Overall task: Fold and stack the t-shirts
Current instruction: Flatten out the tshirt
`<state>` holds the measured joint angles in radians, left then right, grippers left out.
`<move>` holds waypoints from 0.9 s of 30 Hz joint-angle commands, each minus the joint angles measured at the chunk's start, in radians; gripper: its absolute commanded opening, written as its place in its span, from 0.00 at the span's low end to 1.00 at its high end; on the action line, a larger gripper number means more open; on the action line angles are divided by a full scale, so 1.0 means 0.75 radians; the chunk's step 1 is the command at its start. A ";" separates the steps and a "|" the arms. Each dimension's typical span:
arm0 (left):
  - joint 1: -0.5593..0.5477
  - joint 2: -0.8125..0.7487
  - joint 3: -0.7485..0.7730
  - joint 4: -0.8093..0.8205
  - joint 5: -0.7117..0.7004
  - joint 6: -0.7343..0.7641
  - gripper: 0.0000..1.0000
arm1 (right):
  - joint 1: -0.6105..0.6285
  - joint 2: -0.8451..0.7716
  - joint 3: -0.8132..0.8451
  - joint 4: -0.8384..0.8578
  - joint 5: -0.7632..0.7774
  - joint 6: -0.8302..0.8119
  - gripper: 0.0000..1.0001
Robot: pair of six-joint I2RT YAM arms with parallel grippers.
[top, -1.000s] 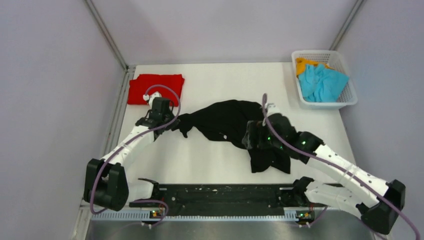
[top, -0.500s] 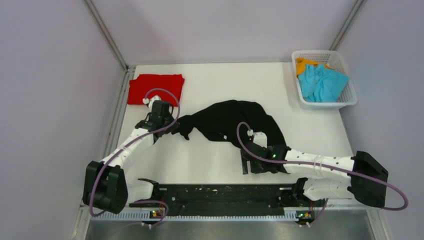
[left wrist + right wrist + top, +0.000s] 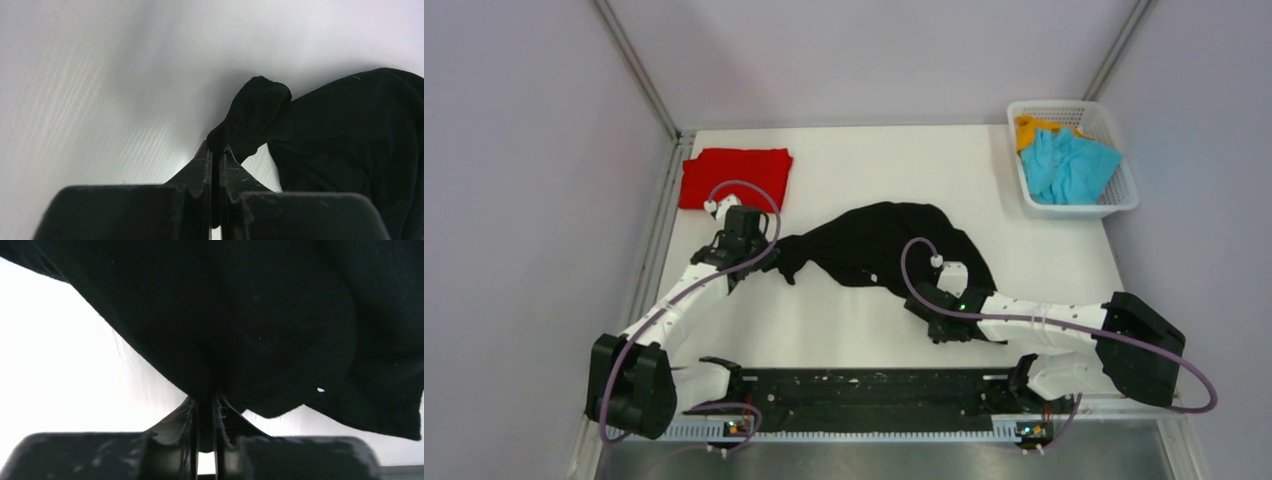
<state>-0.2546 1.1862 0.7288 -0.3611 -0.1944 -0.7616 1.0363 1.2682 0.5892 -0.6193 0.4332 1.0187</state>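
Note:
A crumpled black t-shirt (image 3: 884, 245) lies across the middle of the table. My left gripper (image 3: 772, 252) is shut on its left end, a bunched sleeve (image 3: 260, 107) that runs into the jaws (image 3: 215, 150). My right gripper (image 3: 944, 325) is shut on the shirt's near right edge; black cloth (image 3: 240, 325) fills the right wrist view above the pinched jaws (image 3: 206, 401). A folded red t-shirt (image 3: 735, 176) lies flat at the far left corner. Cyan (image 3: 1069, 165) and orange (image 3: 1031, 129) garments sit in a basket.
A white mesh basket (image 3: 1126, 195) stands at the far right corner. A black rail (image 3: 874, 390) runs along the near edge between the arm bases. Grey walls close in on the left, back and right.
My right arm swung down to the near edge and its jaws closed on the black shirt's hem. The shirt's lower right part stayed about where it was. My left gripper kept its hold.

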 commanded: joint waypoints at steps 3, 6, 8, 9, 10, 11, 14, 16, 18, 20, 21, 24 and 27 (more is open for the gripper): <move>0.009 -0.071 -0.004 -0.006 -0.091 -0.008 0.00 | -0.017 -0.057 0.010 -0.035 0.032 0.002 0.00; 0.009 -0.080 0.025 -0.020 -0.105 -0.006 0.00 | -0.018 -0.162 0.130 -0.055 0.054 -0.119 0.00; 0.012 -0.089 0.048 -0.020 -0.118 -0.003 0.00 | -0.029 -0.229 0.216 -0.068 0.079 -0.201 0.00; 0.014 -0.094 0.062 -0.016 -0.126 -0.003 0.00 | -0.043 -0.259 0.256 -0.060 0.099 -0.237 0.00; 0.017 -0.097 0.078 -0.010 -0.137 -0.004 0.00 | -0.058 -0.296 0.285 -0.035 0.114 -0.279 0.00; 0.022 -0.099 0.089 -0.002 -0.150 -0.001 0.00 | -0.085 -0.327 0.313 -0.002 0.126 -0.322 0.00; 0.053 -0.090 0.144 0.009 -0.181 0.015 0.00 | -0.232 -0.406 0.386 0.096 0.121 -0.462 0.00; 0.085 -0.081 0.198 0.004 -0.185 0.024 0.00 | -0.392 -0.420 0.440 0.143 0.102 -0.552 0.00; 0.128 -0.075 0.259 0.002 -0.188 0.028 0.00 | -0.577 -0.411 0.496 0.203 0.080 -0.640 0.00; 0.169 -0.081 0.336 -0.010 -0.175 0.040 0.00 | -0.700 -0.396 0.569 0.267 0.006 -0.705 0.00; 0.183 -0.091 0.378 -0.020 -0.156 0.046 0.00 | -0.739 -0.390 0.614 0.289 -0.019 -0.738 0.00; 0.192 -0.149 0.521 -0.061 -0.124 0.080 0.00 | -0.770 -0.374 0.788 0.293 0.027 -0.848 0.00; 0.192 -0.254 0.624 -0.057 -0.116 0.095 0.00 | -0.770 -0.389 0.972 0.277 0.056 -0.934 0.00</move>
<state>-0.1230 1.1191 1.0744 -0.4282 -0.2665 -0.7280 0.4686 1.0039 1.1225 -0.4862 0.4435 0.4633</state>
